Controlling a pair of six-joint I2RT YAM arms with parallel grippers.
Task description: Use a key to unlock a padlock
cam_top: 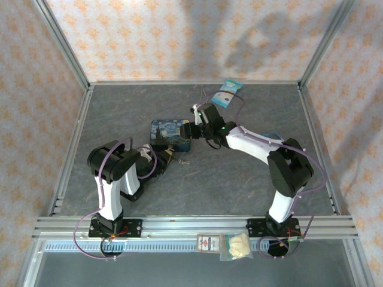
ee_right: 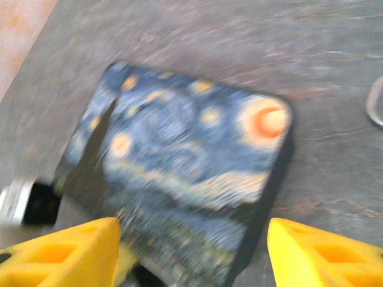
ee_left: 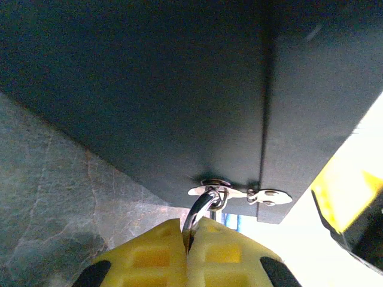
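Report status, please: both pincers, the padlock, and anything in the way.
Left pincer shut on padlock loop. Loop hooked in the clasp of the tin. Right pincer open near the tin, picture blurred.

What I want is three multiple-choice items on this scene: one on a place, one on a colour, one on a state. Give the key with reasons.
1. Where is the padlock?
A at the tin's clasp, gripped by the left pincer
B on the tin's lid
C under the tin

2. What colour are the pincer fingers?
A red
B yellow
C green

3. How does the right pincer stand?
A shut on the clasp
B shut on the tin
C open above the tin

Key:
1 A: the left wrist view shows the shackle hooked at the clasp, between shut fingers.
2 B: both wrist views show yellow.
3 C: its fingers stand wide apart over the painted lid.
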